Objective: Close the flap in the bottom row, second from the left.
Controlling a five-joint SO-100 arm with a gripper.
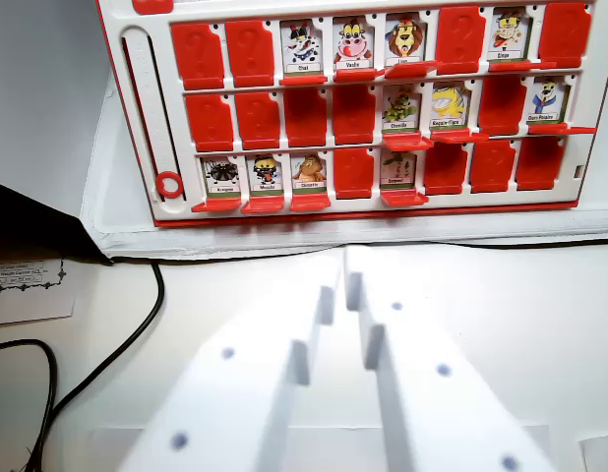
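The gripper (345,270) is occupying the lower centre of the wrist view, its two white jaws pointing up toward the board and standing narrow, with only a thin gap showing between them and nothing held. The fingertips (357,264) are hanging over the bare worktop (235,295), short of the board's near edge and apart from it.

The board (137,39), red and white, is lying on a white tray (102,187) across the top of the view, carrying three rows of flaps. In the bottom row, the flap (266,175) second from the wrist view's left is standing open, showing a picture card with a label too small to read; its red tab is lying flat at the near edge. The flaps on either side of it, the first flap (222,177) and the third flap (309,173), are likewise showing cards. The fourth is showing only its red face, the fifth flap (397,169) is showing a card, and the remaining three are red. The task's flap is sitting well to the left of the line of the gripper.

A red ring (168,184) is sitting at the foot of a slot on the board's left margin. A black cable (137,329) is running across the worktop at lower left, and a printed paper (27,290) is lying at the left edge.
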